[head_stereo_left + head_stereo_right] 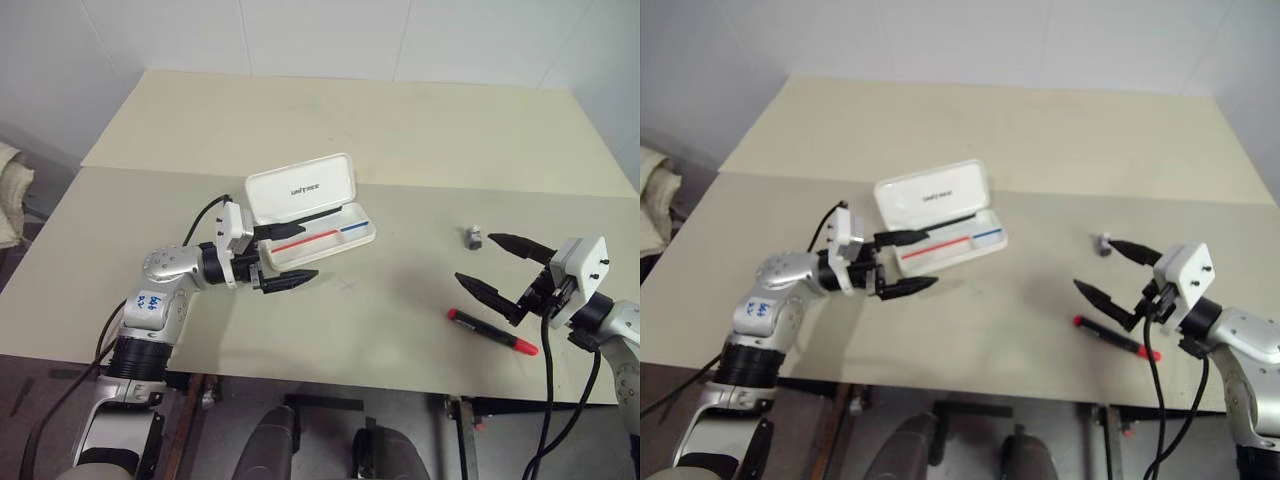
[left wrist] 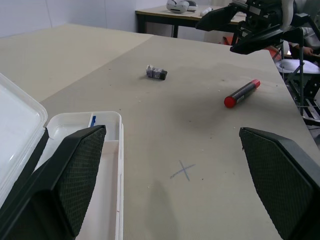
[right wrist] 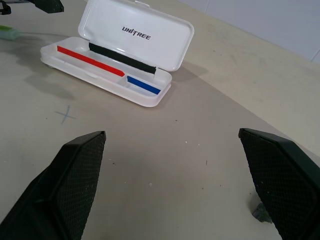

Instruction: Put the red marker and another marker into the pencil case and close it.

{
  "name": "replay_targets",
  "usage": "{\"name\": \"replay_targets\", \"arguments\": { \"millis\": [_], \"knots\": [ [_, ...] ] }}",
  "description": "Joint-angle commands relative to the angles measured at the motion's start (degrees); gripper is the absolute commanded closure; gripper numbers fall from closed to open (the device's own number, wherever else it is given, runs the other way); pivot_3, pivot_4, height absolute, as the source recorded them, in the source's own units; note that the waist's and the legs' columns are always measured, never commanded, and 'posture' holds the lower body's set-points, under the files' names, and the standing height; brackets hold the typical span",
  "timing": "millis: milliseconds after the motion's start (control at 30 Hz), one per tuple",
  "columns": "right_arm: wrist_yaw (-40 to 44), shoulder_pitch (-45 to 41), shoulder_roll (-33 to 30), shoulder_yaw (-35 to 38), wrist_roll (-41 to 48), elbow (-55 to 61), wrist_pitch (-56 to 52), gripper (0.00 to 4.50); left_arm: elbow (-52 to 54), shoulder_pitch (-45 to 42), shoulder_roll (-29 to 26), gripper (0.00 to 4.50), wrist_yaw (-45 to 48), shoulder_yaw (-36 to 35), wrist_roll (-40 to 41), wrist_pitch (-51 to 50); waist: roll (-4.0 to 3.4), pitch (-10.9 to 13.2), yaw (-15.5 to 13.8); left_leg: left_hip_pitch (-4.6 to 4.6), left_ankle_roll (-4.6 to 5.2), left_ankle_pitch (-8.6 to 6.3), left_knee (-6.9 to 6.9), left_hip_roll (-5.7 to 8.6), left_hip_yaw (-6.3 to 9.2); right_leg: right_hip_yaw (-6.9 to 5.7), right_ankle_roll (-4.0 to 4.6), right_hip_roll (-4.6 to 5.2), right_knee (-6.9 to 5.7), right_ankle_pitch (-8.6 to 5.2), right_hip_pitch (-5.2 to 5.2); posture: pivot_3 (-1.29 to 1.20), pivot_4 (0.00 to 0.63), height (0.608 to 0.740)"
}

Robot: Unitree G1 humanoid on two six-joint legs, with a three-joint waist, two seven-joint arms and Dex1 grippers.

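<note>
Lying open on the pale beige desk (image 1: pixel 420 130), the white hard plastic rectangular pencil case (image 1: pixel 312 215) has its hinged lid tilted up and back, dark lettering showing on the lid, and a thin red-and-blue stripe (image 3: pixel 107 72) running along the inside of its shallow tray. No marker lies in the tray. Just beside the case, on its left end, the left tool (image 1: pixel 290 252) hovers with its two black fingers spread wide and nothing between them; one finger reaches over the tray's near edge, the other sits over bare desk in front of the case. Well to the right of the case, the slim red marker (image 1: pixel 492 331), black in the barrel with red at both ends, lies flat on the desk near its front edge. The right tool (image 1: pixel 490 265) hangs just beside that marker, its fingers also held wide apart and empty, not touching the marker. A small grey-and-white block (image 1: pixel 474 237) rests on the desk between the case and the right tool, closer to the tool. In the right wrist view a sliver of pale lime-green highlighter (image 3: pixel 9 33) shows on the desk past the far end of the case, beside the left tool.
</note>
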State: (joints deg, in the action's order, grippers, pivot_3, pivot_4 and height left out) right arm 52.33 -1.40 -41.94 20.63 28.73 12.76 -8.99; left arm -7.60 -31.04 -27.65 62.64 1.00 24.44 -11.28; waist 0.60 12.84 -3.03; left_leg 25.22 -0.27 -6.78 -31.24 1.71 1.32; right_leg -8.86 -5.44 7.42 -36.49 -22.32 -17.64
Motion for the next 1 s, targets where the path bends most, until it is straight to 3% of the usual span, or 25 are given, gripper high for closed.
{"name": "replay_targets", "arguments": {
  "millis": [33, 333, 433, 600, 1000],
  "knots": [
    [0.3, -1.7, -1.1, 1.2, 0.5, 0.0, 0.6, 0.00, -0.4, -1.2, -0.5, 0.02, -0.2, -1.3, -0.6, 2.2, 0.00, 0.0, 0.0, 0.00, 0.00, 0.00, 0.00, 0.00, 0.00, 0.00, 0.00, 0.00, 0.00, 0.00, 0.00, 0.00, 0.150, 0.740],
    [0.8, -4.7, -1.0, -0.4, 0.5, 0.3, -0.5, 0.00, -2.8, -1.4, 0.7, 0.02, -2.2, -1.3, -2.1, 5.7, 0.01, 0.0, -0.1, 0.02, 0.01, 0.00, -0.03, 0.02, -0.01, 0.00, -0.01, 0.02, 0.01, 0.01, 0.00, 0.00, 0.150, 0.740],
    [0.9, -5.2, -0.6, -1.1, 0.2, 0.6, -0.7, 0.00, -3.7, -1.3, 0.4, 0.63, -1.9, -1.6, -2.4, 6.9, 0.00, 0.0, -0.1, 0.00, 0.01, 0.00, -0.03, 0.01, -0.01, 0.00, -0.01, 0.00, 0.00, 0.01, 0.01, 0.00, 0.150, 0.740],
    [0.1, -7.1, 2.7, -6.1, -0.7, 1.6, 0.3, 0.00, -3.7, 0.2, -2.3, 2.32, -3.1, -1.3, -5.4, 7.1, 0.01, 0.0, 0.3, -0.01, 0.01, 0.00, -0.02, -0.02, -0.03, 0.02, 0.00, -0.01, -0.01, 0.01, 0.01, 0.00, 0.150, 0.740],
    [-3.4, -8.2, 8.7, -11.2, -1.5, 6.5, 0.8, 0.00, -4.1, 1.3, -8.8, 2.32, -1.6, 0.2, -9.7, 3.0, 0.00, 0.0, 0.1, -0.02, -0.13, -0.09, 0.05, -0.02, -0.03, 0.13, 0.00, -0.04, 0.00, 0.01, -0.04, 0.00, 0.150, 0.740]
  ]
}}
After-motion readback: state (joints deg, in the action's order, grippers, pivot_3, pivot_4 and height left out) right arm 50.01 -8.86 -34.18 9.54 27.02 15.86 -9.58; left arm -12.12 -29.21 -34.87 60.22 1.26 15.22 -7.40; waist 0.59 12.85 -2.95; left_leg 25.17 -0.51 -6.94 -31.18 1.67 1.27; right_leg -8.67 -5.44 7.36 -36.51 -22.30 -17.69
